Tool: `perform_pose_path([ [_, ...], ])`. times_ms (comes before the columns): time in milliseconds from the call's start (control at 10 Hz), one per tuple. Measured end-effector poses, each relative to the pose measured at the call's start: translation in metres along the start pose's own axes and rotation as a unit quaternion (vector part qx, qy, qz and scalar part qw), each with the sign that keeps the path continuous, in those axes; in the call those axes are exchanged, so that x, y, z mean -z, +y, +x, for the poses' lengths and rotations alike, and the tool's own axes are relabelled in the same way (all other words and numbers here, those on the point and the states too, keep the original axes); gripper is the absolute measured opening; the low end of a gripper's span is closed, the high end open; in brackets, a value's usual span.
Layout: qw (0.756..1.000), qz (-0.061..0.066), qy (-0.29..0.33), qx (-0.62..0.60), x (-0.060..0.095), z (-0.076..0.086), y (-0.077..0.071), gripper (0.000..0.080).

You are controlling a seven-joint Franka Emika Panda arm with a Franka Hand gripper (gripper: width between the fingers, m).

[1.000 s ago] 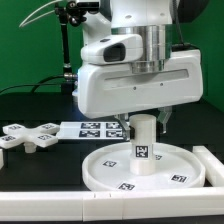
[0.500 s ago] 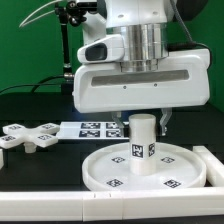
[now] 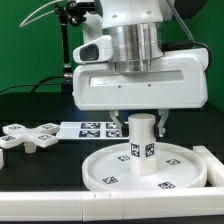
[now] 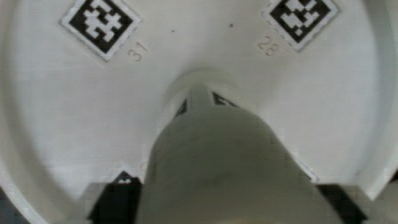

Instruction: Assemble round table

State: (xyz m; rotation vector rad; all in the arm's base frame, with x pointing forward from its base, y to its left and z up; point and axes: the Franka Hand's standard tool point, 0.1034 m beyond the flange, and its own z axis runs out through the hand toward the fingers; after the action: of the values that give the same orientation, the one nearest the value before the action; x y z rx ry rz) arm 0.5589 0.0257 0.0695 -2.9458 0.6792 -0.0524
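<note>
While gripper (image 3: pixel 141 124) pinches post (image 3: pixel 143 146) tight, post stands upright in middle of disc (image 3: pixel 104 169). Foot (image 3: pixel 28 135) lies apart, at exterior view's left. Best: hold post straight, turn slow, no tilt.

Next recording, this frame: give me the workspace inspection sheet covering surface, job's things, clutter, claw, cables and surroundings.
Surface: black table, with white border rails along its edges.
Job's things: post stands upright at the middle of the round disc; cross-shaped foot lies apart from both, toward the exterior view's left.
Clutter: nothing seen; only the marker board lies behind the disc.
Claw: claw straddles the top of the post and appears closed on it.
Cables: black cables hang in the background, off the table.
Surroundings: green backdrop.
</note>
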Motion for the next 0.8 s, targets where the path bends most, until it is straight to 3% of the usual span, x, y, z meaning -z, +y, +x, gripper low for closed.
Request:
perform_pose_path([
  [100,1.000,0.000,0.000,0.008,0.000,0.000,0.000,0.0482],
  [200,1.000,0.000,0.002,0.020,0.000,-0.002,-0.004,0.0612],
  [400,0.997,-0.001,0.010,0.080,0.004,-0.015,-0.013,0.0639],
  [600,0.992,-0.004,0.009,0.129,0.009,-0.025,0.003,0.0648],
  [800,0.990,-0.009,0.012,0.142,0.013,-0.036,0.032,0.0649],
])
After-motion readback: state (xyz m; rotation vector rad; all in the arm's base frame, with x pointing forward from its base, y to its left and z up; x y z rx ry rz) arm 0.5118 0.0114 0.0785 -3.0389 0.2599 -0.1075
